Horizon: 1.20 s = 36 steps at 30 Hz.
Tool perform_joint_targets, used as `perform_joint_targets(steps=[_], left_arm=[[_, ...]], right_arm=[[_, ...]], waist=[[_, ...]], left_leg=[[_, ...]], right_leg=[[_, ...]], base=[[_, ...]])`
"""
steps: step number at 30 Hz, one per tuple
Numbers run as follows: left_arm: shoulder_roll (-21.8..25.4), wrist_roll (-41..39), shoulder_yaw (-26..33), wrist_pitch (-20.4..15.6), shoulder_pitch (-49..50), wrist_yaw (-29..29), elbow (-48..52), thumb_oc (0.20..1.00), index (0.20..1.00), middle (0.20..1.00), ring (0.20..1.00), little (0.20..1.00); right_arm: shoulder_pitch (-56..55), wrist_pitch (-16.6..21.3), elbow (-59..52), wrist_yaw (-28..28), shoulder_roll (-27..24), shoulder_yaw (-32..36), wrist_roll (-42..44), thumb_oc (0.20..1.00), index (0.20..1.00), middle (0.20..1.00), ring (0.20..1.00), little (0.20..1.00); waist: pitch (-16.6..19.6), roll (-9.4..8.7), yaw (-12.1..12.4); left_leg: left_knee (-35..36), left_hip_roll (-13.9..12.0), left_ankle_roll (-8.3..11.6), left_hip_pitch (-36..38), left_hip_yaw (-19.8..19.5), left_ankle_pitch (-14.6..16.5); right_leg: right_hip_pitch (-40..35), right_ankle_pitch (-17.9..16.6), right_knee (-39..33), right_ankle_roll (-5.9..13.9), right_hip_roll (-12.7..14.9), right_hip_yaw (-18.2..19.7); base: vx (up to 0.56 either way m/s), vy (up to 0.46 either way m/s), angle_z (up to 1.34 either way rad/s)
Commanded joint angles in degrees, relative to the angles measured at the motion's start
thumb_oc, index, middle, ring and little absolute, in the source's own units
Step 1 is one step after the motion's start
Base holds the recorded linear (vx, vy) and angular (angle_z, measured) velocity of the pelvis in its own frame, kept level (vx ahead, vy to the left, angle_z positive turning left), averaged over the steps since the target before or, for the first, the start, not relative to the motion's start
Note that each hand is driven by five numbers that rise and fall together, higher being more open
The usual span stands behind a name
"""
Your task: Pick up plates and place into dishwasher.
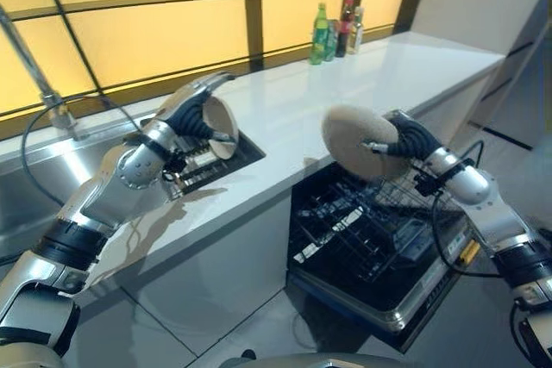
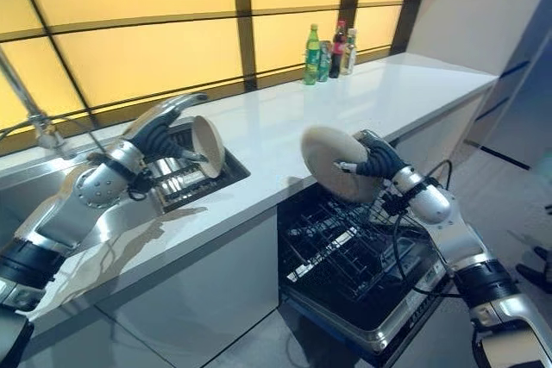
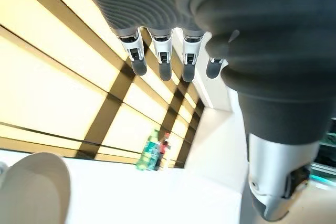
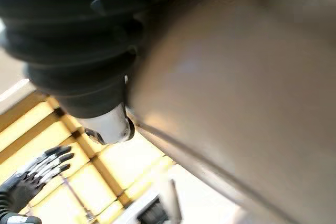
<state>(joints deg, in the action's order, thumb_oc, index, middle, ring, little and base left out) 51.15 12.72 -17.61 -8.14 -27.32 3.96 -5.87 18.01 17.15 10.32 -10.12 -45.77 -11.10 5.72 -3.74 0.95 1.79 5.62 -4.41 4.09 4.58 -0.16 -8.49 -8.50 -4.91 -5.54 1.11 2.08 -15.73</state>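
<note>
Closest to my head camera is my right hand (image 1: 398, 141), thumb and fingers pinched on the rim of a beige plate (image 1: 352, 140) that stands tilted on edge in the air above the dishwasher's (image 1: 392, 297) pulled-out wire rack (image 1: 362, 230); my right wrist camera shows that plate's broad surface (image 4: 236, 93) right against the thumb. The dishwasher sits open below the front edge of the white counter (image 1: 345, 92). Up on that counter, to the dishwasher's left, my left hand (image 2: 164, 135) hovers over a recessed dish rack (image 2: 185, 180) where a second plate (image 2: 208, 146) stands upright. Its fingers (image 3: 161, 56) are straight and spread in the wrist camera, holding nothing, with the plate's rim (image 3: 37, 187) apart from them. Beyond the dish rack a steel sink (image 1: 30, 183) and faucet (image 1: 39, 84) lie further left. At the counter's back, a cluster of bottles (image 1: 335, 34) stands by the yellow window; I cannot read their labels.
</note>
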Motion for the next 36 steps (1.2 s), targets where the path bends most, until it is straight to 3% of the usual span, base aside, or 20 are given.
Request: perform_joint_targets(steps=[1, 8, 15, 23, 26, 36], left_arm=[[1.7, 2.7, 5.6, -1.5, 0.5, 6.0, -0.9, 1.000, 1.000, 1.000, 1.000, 1.000], [2.3, 7.7, 8.0, 0.9, 3.1, 10.9, -2.6, 1.000, 1.000, 1.000, 1.000, 1.000], [3.7, 6.9, 6.4, 3.7, 0.5, 13.8, -5.6, 1.000, 1.000, 1.000, 1.000, 1.000], [6.7, 13.4, -5.6, 8.5, -15.3, 14.1, -12.6, 1.000, 1.000, 1.000, 1.000, 1.000], [7.7, 13.7, -11.6, 10.0, -23.1, 13.6, -15.3, 1.000, 1.000, 1.000, 1.000, 1.000], [8.4, 14.9, -21.6, 14.1, -38.7, 12.0, -17.8, 1.000, 1.000, 1.000, 1.000, 1.000]], right_arm=[[-0.2, 2.8, -1.0, -0.7, -1.2, 4.2, 1.8, 0.200, 0.200, 0.200, 0.200, 0.200], [-6.7, 0.4, 1.4, -3.6, -1.2, 6.8, -1.4, 0.200, 0.200, 0.200, 0.200, 0.200], [-3.9, -2.1, 6.9, -3.2, -0.5, 0.3, -2.9, 0.200, 0.200, 0.200, 0.200, 0.200], [14.6, -7.9, 21.8, -0.2, 3.9, -14.8, 0.9, 0.200, 0.200, 0.200, 0.200, 0.200], [21.3, -7.8, 29.5, -0.5, 5.8, -18.4, 2.4, 0.200, 0.200, 0.200, 0.200, 0.200], [33.1, -7.4, 44.8, -2.3, 9.0, -22.0, 2.2, 0.200, 0.200, 0.200, 0.200, 0.200]], waist=[[-1.9, -1.31, -1.0], [-3.0, -1.51, -2.5], [-4.1, -1.28, -2.2], [-6.3, 0.29, 0.0], [-7.9, 1.33, 0.8], [-12.1, 4.21, 2.6]], left_leg=[[-0.6, 3.3, -1.82, 4.4, 3.5, 11.9], [-0.6, 3.2, -1.75, 4.5, 4.7, 12.2], [-0.6, 3.1, -1.41, 4.1, 4.8, 11.9], [-0.6, 3.5, -0.67, 1.8, 3.4, 11.0], [-0.6, 3.8, -0.46, 0.0, 2.5, 10.2], [-0.6, 5.3, -0.20, -5.3, -0.4, 8.1]], right_leg=[[-1.8, 6.8, 0.8, 5.06, 2.6, 2.7], [-1.4, 6.8, 0.9, 5.37, 2.5, 3.5], [-1.1, 6.6, 0.8, 5.42, 2.6, 3.4], [0.4, 6.1, 0.5, 5.12, 3.1, 2.2], [1.7, 5.9, 0.6, 4.96, 3.5, 1.6], [6.4, 4.9, 1.2, 4.29, 4.7, -0.2]], base=[[0.01, 0.005, -0.16], [0.00, -0.001, -0.13], [0.01, 0.003, -0.06], [-0.02, 0.022, 0.02], [-0.12, 0.048, 0.02], [-0.09, 0.044, 0.16]])
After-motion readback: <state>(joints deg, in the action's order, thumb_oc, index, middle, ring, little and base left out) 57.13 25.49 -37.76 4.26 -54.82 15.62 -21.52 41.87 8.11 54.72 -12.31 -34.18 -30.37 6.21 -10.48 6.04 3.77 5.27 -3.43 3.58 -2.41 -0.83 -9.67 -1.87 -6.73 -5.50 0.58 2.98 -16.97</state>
